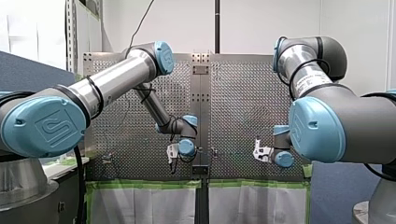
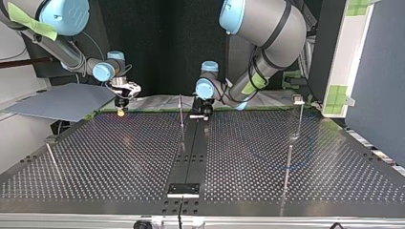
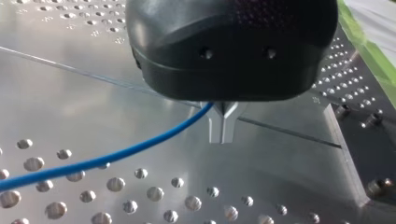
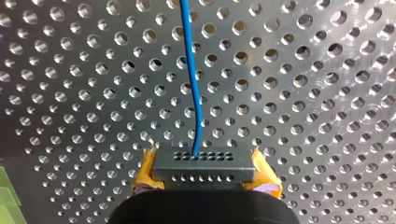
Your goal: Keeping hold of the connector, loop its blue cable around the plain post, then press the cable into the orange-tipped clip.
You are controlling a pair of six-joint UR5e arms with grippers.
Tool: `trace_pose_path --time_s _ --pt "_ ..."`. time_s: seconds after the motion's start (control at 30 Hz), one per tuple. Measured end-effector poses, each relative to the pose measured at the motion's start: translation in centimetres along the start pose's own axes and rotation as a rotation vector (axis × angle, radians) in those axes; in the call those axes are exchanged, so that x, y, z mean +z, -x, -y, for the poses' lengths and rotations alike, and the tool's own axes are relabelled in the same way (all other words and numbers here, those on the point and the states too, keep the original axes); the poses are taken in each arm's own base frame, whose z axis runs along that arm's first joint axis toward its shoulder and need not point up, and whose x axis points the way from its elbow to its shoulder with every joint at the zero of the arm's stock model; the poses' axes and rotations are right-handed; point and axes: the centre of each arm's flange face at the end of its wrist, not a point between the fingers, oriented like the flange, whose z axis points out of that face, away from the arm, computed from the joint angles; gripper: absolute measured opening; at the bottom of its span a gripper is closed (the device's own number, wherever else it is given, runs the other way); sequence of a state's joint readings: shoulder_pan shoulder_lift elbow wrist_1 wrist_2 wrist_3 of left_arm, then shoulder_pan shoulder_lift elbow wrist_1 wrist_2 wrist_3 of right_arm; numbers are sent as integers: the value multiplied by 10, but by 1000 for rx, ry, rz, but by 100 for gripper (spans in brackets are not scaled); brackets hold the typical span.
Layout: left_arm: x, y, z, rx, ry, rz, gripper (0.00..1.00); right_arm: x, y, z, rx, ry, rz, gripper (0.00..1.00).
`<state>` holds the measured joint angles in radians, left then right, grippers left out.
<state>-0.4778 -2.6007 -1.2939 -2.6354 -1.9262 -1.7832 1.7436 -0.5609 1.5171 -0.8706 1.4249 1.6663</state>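
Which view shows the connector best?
The right wrist view: the grey connector sits clamped between the yellow pads of my right gripper, with the blue cable leaving its holes. The top and front views show that gripper too small to make the connector out; the left wrist view shows the cable, no connector.

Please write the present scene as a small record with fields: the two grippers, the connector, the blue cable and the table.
right gripper: yellow pads shut on the connector
connector: grey block with two rows of small holes, held between the pads
blue cable: leaves the connector's upper row and runs ahead over the table
left gripper: black body, metal fingers shut on the blue cable
table: perforated metal, with thin upright posts in the top view
cable around a post: cannot tell
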Motion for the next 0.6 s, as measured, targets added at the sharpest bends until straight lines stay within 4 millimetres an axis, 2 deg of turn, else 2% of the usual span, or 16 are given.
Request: trace_pose_path --time_s 0.17,0.2,0.23,0.27,0.3,0.33,0.6 --pt "0 0 0 1 1 -2 0 0 0 -2 0 1 2 2" --pt "-1 0 1 1 0 -2 8 0 1 -2 0 1 3 2" --pt "-1 0 2 2 -2 -1 21 0 1 -2 0 0 4 2" --pt "-2 0 3 3 -4 -1 21 0 1 -2 1 0 5 2" --pt "-3 -1 4 5 -6 -2 39 0 1 -2 1 0 7 2" --pt "-3 -1 5 8 -6 -4 44 -1 1 -2 2 0 9 2" --pt "-16 -7 6 71 49 -52 44 -2 3 0 4 -2 21 2"
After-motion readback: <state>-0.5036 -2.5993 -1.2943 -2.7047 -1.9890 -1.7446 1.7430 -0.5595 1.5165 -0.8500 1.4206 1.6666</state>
